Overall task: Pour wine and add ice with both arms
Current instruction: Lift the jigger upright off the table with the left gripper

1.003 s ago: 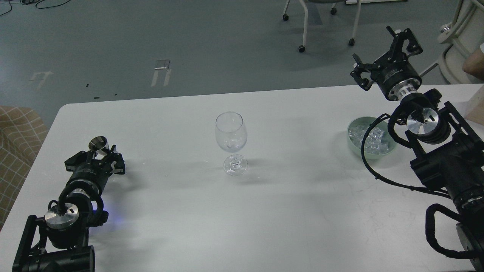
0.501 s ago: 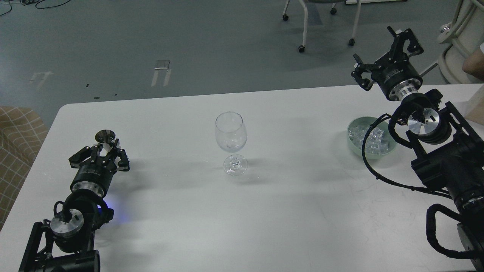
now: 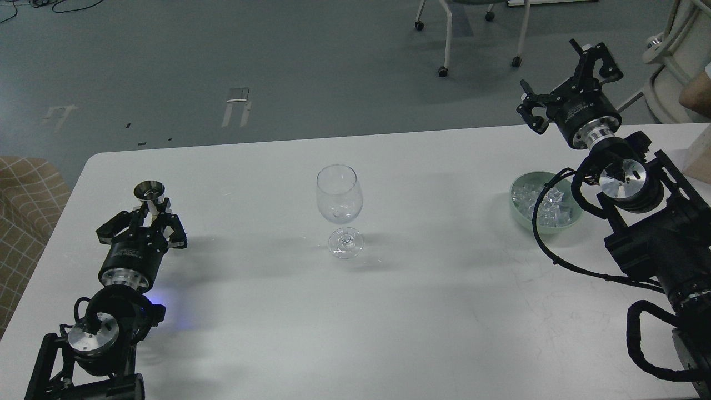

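Note:
A clear stemmed wine glass (image 3: 339,208) stands upright at the middle of the white table (image 3: 389,311). My left gripper (image 3: 149,215) is at the table's left and is shut on a small silver metal measuring cup (image 3: 149,192), held upright with its mouth up. A pale green bowl (image 3: 515,209) at the right holds the ice (image 3: 547,204), several clear cubes. My right gripper (image 3: 562,82) is open and empty, raised beyond the bowl over the table's far edge. My right arm's cable crosses in front of the bowl.
A checked cushion (image 3: 22,222) lies off the table's left edge. A beige box (image 3: 701,156) sits at the table's right edge. Chair legs on castors (image 3: 444,39) stand on the floor behind. A person's bare arm (image 3: 697,94) shows at the far right.
My left gripper has turned the silver cup from tilted to upright and shifted a little. My right arm has hardly moved. The glass and bowl are unchanged.

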Robot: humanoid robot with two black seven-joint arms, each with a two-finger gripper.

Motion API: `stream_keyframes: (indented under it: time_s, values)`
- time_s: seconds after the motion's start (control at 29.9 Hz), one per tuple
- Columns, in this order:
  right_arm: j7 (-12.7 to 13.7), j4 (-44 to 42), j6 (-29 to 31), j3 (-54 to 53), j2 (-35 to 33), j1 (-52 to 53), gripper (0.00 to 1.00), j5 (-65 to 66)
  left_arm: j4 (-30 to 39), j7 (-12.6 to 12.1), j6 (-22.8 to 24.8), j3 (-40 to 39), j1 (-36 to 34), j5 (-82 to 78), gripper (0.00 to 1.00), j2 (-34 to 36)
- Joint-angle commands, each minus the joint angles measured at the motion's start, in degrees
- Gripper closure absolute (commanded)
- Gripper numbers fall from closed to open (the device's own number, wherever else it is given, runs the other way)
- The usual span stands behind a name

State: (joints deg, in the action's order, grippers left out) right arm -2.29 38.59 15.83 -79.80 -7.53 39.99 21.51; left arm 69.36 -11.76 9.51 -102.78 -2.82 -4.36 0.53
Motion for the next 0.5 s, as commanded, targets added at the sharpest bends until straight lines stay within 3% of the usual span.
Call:
stream_keyframes:
  time_s: [0.0, 0.47]
  values:
    - [0.0, 0.2, 0.0, 0.1, 0.1, 0.0, 0.00, 0.0, 3.8, -0.3, 1.0, 0.1, 1.8, 0.1, 0.81, -0.1]
    - [-0.1, 0.2, 0.1, 0.0, -0.2, -0.9, 0.00, -0.1, 12.1, -0.5, 0.7, 1.8, 2.2, 0.1, 0.86, -0.5]
